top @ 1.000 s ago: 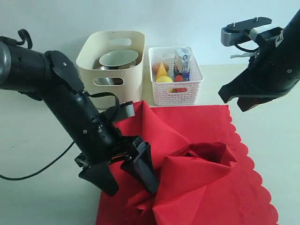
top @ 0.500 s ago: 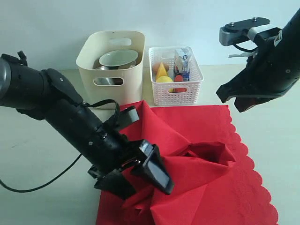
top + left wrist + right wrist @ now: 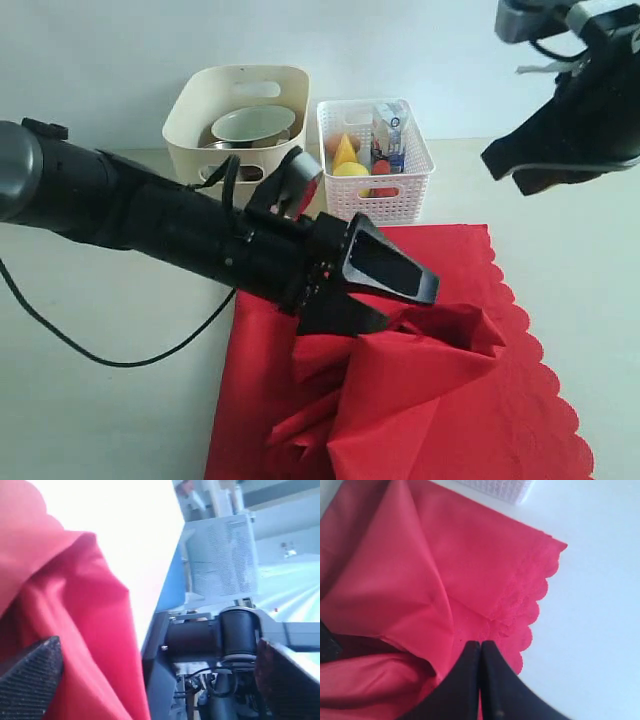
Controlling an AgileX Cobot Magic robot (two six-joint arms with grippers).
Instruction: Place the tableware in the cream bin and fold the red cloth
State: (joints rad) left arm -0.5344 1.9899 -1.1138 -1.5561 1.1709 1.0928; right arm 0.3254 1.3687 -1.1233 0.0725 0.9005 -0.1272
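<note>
While the rumpled red cloth (image 3: 430, 400) lies on the table (image 3: 100, 400), left tool (image 3: 410, 310) spread wide above it, right tool (image 3: 480, 645) raised, pressed together, bowl (image 3: 252, 125) inside cream bin (image 3: 235, 70).

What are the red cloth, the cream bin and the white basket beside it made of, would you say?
Red cloth: thin fabric, matte, judging by its soft folds and scalloped edge. Cream bin: probably smooth moulded plastic, given the rounded corners and a slight sheen. White basket: likely rigid plastic, from its even moulded lattice.
</note>
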